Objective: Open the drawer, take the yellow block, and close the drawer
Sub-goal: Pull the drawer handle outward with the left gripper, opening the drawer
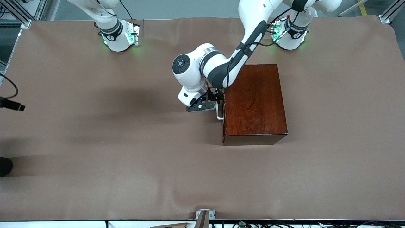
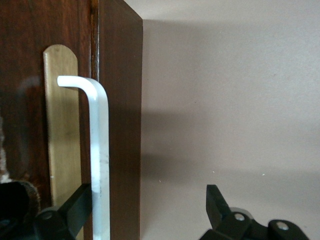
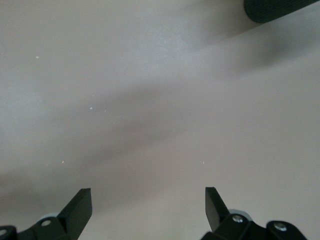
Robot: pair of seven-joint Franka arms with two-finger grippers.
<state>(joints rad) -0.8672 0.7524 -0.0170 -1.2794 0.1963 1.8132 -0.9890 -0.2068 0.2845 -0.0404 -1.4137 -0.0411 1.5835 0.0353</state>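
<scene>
The left pincer (image 2: pixel 150 210) was held spread apart at the drawer (image 1: pixel 223 110) front, the white bar handle (image 2: pixel 98 150) just inside one finger and ungripped. The drawer was shut inside the dark wooden box (image 1: pixel 254 103) mid-desk (image 1: pixel 95 158). The right pincer (image 3: pixel 148 210) was moving, parted, over bare desk.

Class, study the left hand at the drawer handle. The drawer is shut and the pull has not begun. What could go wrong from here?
1. The left hand is open, and the handle sits against one finger rather than midway, so closing may grip it off-centre and slip.
2. The box stands loose on the cloth; a pull might drag it instead of opening the drawer.
3. The right hand is moving over bare cloth, not bracing the box.
</scene>
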